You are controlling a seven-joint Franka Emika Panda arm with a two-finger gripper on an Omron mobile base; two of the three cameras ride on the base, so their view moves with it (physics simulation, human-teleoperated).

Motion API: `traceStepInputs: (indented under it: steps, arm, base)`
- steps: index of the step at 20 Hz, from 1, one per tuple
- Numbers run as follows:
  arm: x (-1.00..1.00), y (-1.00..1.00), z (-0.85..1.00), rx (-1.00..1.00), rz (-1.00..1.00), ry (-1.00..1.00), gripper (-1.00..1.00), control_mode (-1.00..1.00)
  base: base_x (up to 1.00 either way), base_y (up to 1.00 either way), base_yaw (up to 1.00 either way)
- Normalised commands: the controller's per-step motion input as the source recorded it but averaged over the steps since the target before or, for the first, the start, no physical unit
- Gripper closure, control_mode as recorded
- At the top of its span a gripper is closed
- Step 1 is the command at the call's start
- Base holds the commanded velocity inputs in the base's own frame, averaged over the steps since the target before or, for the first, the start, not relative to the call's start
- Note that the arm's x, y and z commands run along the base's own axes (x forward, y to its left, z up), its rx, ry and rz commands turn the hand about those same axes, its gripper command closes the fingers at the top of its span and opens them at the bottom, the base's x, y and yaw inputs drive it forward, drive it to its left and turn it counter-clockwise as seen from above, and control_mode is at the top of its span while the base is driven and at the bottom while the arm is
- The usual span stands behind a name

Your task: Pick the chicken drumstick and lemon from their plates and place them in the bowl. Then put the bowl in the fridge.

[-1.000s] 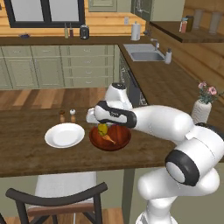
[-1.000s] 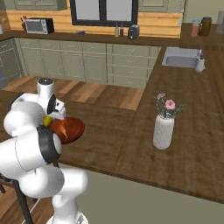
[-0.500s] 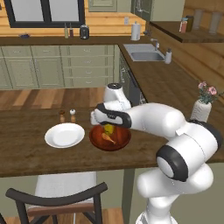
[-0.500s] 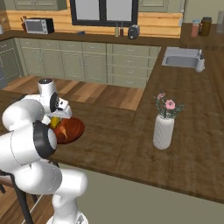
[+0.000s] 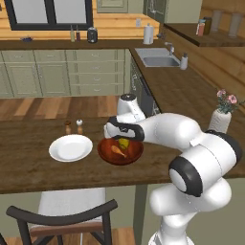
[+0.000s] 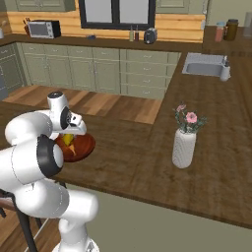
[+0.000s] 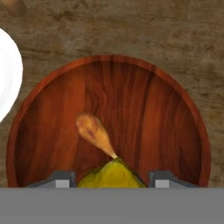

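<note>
While my jaws (image 7: 112, 180) held the lemon (image 7: 113, 176) low over the bowl (image 7: 183, 131), at the frame's bottom, beside the chicken drumstick (image 7: 94, 134), I judged a gentle, low release best.

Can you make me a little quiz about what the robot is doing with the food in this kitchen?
1. True or false: the chicken drumstick lies inside the bowl.
2. What sits between the fingers of the gripper? A) a salt shaker B) the lemon C) a flower
3. Fill in the word: the white plate beside the bowl stands on the wooden ____.

Key:
1. True.
2. B, the lemon, just above the bowl.
3. Counter.
</note>
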Motion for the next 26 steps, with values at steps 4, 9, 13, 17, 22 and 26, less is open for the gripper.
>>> traceStepInputs:
  steps: [4, 9, 13, 17, 22, 26]
  arm:
    - [0.00, 0.01, -0.02, 0.00, 0.00, 0.00, -1.00, -1.00]
    - [0.00, 0.00, 0.00, 0.00, 0.00, 0.00, -1.00, -1.00]
    - [0.00, 0.00, 0.00, 0.00, 0.00, 0.00, -1.00, -1.00]
    - [-0.01, -0.60, 0.00, 0.07, -0.03, 0.00, -1.00, -1.00]
    - [-0.56, -1.00, -0.03, 0.27, -0.21, 0.00, -1.00, -1.00]
    - [0.04, -0.94, -0.21, 0.39, -0.07, 0.01, -1.00, -1.00]
  base:
    - [0.00, 0.00, 0.00]
    - [0.00, 0.00, 0.00]
    - [0.00, 0.00, 0.00]
    - [0.00, 0.00, 0.00]
    - [0.00, 0.00, 0.00]
    - [0.00, 0.00, 0.00]
